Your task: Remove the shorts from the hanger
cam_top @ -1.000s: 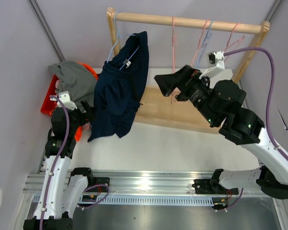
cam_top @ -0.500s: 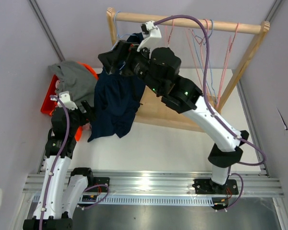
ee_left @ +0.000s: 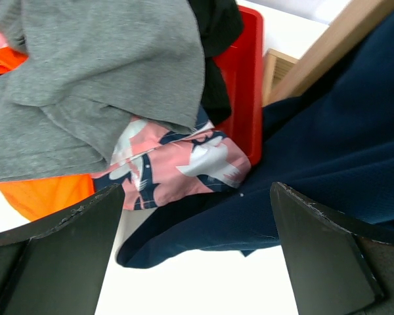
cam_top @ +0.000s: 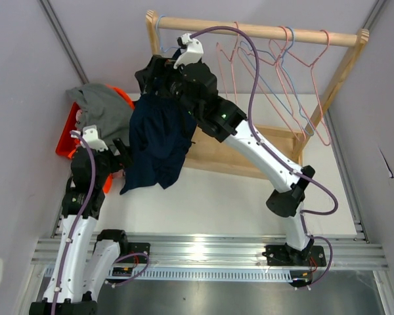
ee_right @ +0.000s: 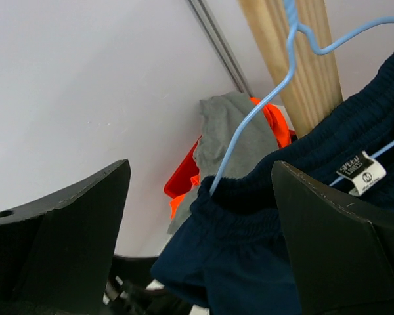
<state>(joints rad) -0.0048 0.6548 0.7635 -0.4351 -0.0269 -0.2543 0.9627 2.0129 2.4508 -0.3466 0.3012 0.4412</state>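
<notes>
The navy blue shorts (cam_top: 161,138) hang from a light blue hanger (ee_right: 249,125) at the left end of the wooden rail (cam_top: 262,31). My right gripper (ee_right: 203,243) is open, its jaws standing either side of the shorts' waistband (ee_right: 302,262) by the hanger's end; in the top view it (cam_top: 151,77) is at the top of the shorts. My left gripper (ee_left: 197,262) is open and empty, low by the shorts' hem (ee_left: 328,151). Grey (ee_left: 98,79), pink patterned (ee_left: 177,161), orange (ee_left: 46,197) and black (ee_left: 213,26) shorts lie piled at the red bin (ee_left: 246,98).
Several empty pink and blue hangers (cam_top: 295,72) hang on the rail's right half. The wooden rack's base (cam_top: 230,154) lies behind the shorts. The red bin (cam_top: 65,141) sits at the far left against the wall, under the grey shorts (cam_top: 105,111).
My right arm has swung from the rack's right side across to the navy shorts' waistband at the left. The empty hangers have spread and swung. My left arm has not moved.
</notes>
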